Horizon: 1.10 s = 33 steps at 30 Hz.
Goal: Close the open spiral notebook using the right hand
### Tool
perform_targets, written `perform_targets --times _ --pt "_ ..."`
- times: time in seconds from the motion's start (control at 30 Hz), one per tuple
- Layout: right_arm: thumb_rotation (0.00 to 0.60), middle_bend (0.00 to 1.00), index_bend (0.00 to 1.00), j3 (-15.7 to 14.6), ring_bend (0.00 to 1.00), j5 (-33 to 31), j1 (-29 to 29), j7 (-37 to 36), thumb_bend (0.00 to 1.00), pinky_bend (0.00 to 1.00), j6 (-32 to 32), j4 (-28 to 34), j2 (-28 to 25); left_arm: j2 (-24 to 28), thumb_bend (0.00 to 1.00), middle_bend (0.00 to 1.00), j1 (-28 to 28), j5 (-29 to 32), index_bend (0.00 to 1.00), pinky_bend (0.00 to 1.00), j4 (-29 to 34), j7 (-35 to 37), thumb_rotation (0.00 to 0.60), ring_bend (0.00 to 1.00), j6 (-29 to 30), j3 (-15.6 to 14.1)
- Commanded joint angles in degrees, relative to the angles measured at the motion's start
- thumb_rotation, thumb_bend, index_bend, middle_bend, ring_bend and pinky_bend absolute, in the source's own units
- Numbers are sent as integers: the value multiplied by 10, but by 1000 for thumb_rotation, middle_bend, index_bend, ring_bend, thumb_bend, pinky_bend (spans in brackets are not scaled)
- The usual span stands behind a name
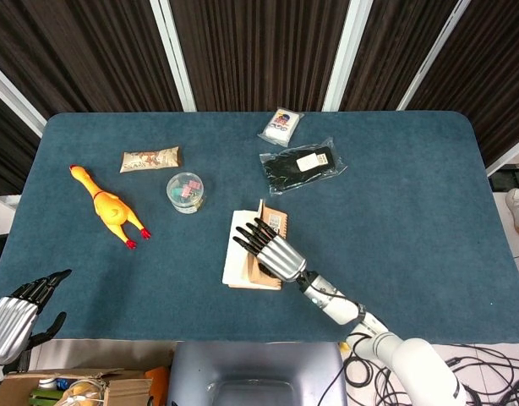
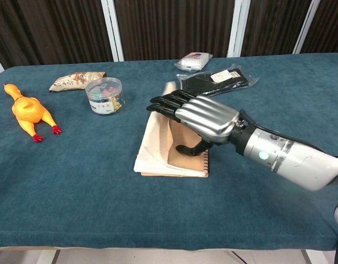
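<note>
Notebook: the spiral notebook [image 1: 253, 254] lies on the table [image 1: 412, 211] just below centre, at about 5 o'clock from the round plastic tub [image 1: 185, 191]; white pages lie flat on its left side, and the brown cover [image 2: 183, 144] stands tilted over them, part-way shut.
Right hand: the right hand [image 2: 197, 117] sits palm-down over the cover, fingers [image 2: 164, 104] extended, close together and pointing toward 10 o'clock; the thumb shows below the palm on the cover's outer face. It pushes the cover rather than clasps it.
Left hand: the left hand [image 1: 19, 311] rests off the table at the 8 o'clock corner — fingers loosely spread, holding nothing.
Step in hand: judged to be the fold-over, cover past upright but not yet flat.
How to do it well: sweep the palm on toward 9 o'clock and down, keeping the thumb outside the cover as it lands.
Pressure: light and flat — a hard push could slide the notebook or crease the loose pages.
Clearance: the tub and the rubber chicken [image 1: 107, 205] stand apart to the left; the black packet [image 1: 299, 167] lies at 12 o'clock, out of the sweep.
</note>
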State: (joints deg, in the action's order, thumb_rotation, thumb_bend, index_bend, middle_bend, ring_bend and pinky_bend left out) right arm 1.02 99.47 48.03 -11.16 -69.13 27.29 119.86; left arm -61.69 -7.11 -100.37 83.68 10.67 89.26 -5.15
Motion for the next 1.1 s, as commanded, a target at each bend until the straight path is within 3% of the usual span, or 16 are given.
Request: perform_targets --times 0.03,0.2,0.4,0.5,0.57,0.7,0.83,0.97,1.1 --pt "600 0 0 -1 0 0 1 -9 226 3 -9 -8 4 0 424 221 0 -1 144 401 0 -2 600 276 0 0" --pt "600 0 0 3 0 -1 4 -13 196 0 -50 -7 -6 -1 425 221 1 -1 144 401 2 -7 600 276 -1 -1" --pt "600 0 0 3 0 -7 -19 33 191 0 -84 73 -65 -1 425 221 0 2 144 402 3 -10 600 276 -3 1" --pt "600 0 0 -4 0 -8 -50 92 191 0 -112 163 -129 -2 424 221 0 2 145 401 4 -14 600 276 -4 1" --pt "600 0 0 -12 0 -17 -82 158 191 0 -122 260 -192 -4 424 222 0 4 145 401 5 -19 600 276 -5 2" --pt "600 0 0 -36 0 -65 -165 329 191 0 -134 513 -351 -8 424 223 1 7 146 401 8 -33 600 276 -7 4" --pt "600 0 0 -65 0 -105 -242 370 191 0 -179 647 -452 -11 424 222 1 8 148 401 12 -47 600 276 -7 6" --pt "600 0 0 -88 0 -148 -298 317 191 0 -192 676 -507 -17 425 222 4 10 149 401 14 -64 600 276 -3 10" --pt "600 0 0 -76 0 -177 -328 254 192 4 -197 643 -515 -25 424 222 7 15 151 401 16 -83 600 275 2 15"
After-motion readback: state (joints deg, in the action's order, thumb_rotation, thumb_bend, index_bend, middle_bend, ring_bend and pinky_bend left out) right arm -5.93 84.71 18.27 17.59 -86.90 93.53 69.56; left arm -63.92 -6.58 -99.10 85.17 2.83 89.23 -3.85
